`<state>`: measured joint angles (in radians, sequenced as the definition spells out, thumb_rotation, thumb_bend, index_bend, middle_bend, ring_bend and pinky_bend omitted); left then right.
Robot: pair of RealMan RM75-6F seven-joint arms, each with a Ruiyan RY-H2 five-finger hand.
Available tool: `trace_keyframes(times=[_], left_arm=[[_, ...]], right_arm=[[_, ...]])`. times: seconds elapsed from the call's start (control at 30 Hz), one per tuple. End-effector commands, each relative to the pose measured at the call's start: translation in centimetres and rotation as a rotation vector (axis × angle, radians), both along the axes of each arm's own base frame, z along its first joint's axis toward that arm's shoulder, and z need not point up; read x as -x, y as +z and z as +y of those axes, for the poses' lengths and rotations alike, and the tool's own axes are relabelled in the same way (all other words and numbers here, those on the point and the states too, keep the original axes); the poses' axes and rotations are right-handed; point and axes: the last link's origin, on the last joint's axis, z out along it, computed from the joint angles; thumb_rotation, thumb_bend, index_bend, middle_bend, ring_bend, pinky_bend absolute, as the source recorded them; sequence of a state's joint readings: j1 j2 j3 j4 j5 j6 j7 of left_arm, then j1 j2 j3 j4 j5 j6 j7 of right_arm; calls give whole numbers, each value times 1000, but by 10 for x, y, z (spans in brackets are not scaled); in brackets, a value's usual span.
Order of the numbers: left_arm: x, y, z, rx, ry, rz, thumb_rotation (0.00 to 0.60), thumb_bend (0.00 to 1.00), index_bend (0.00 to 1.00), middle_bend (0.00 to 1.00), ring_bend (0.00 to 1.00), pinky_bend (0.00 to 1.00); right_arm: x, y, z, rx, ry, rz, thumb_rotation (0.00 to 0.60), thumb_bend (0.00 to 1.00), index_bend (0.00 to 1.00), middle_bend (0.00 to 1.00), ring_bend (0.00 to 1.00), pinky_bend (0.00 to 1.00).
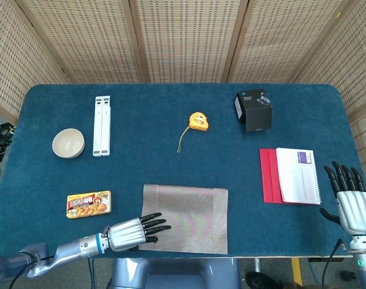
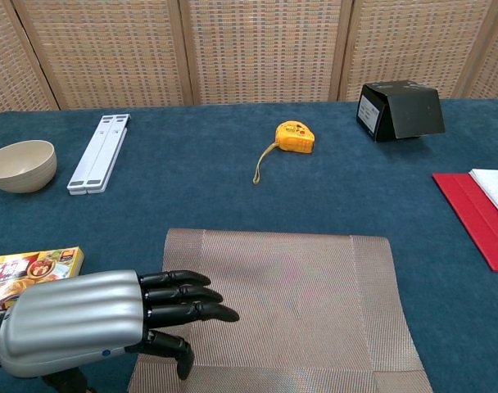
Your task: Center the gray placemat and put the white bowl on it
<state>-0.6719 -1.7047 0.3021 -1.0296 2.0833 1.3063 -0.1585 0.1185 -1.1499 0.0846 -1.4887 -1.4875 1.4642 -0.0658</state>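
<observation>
At the counter's [image 1: 171,114] near edge, the left robot hand [image 1: 130,232] lies flat with its fingers stretched out and apart, grasping nothing; its dark fingertips [image 2: 201,300] reach over the near left corner of the gray placemat [image 1: 186,218]. Whether they press on the mat cannot be told. The placemat lies against the near edge, roughly midway along it. At the near right corner the right robot hand [image 1: 354,203] hangs off the counter's edge, fingers pointing forward and spread, released.

Left of the placemat, near the front left corner, sits a yellow food box [image 1: 88,203]. Toward the right edge a white notebook [image 1: 298,175] lies on a red folder [image 1: 269,176].

Farther back, the white bowl [image 1: 68,143] stands upright near the left edge, well apart from the placemat, with a white folded stand [image 1: 102,125] just beside it. A yellow tape measure [image 1: 198,122] lies mid-counter, and a black box [image 1: 253,110] sits toward the far right.
</observation>
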Motion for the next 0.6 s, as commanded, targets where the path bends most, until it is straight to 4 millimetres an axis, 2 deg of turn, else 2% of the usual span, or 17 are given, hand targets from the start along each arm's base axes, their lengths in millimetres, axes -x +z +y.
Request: trace_keyframes(times=[0.03,0.3,0.37,0.53,0.6], left_arm=[[-1,-4,0,5,8,-5,600,0,380,0,0,0],[-4,-10,2,8,3,-6,600,5,387,0,0,0],[-4,-11,2,15,9,-8,600,58,395,0,0,0],[-5,-10,2,23,16,-16,600,317,406,0,0,0],[-5,-10,3,23,19,-20,600,370,407,0,0,0]], right_arm=[[0,0,0,-1,0,1,600,0,0,0,0,0],[0,0,0,-1,-2,1,600,0,0,0,0,0],[0,0,0,-2,-1,1,600,0,0,0,0,0],[0,0,0,-1,-1,0,600,0,0,0,0,0],[0,0,0,-1,-1,1,600,0,0,0,0,0]])
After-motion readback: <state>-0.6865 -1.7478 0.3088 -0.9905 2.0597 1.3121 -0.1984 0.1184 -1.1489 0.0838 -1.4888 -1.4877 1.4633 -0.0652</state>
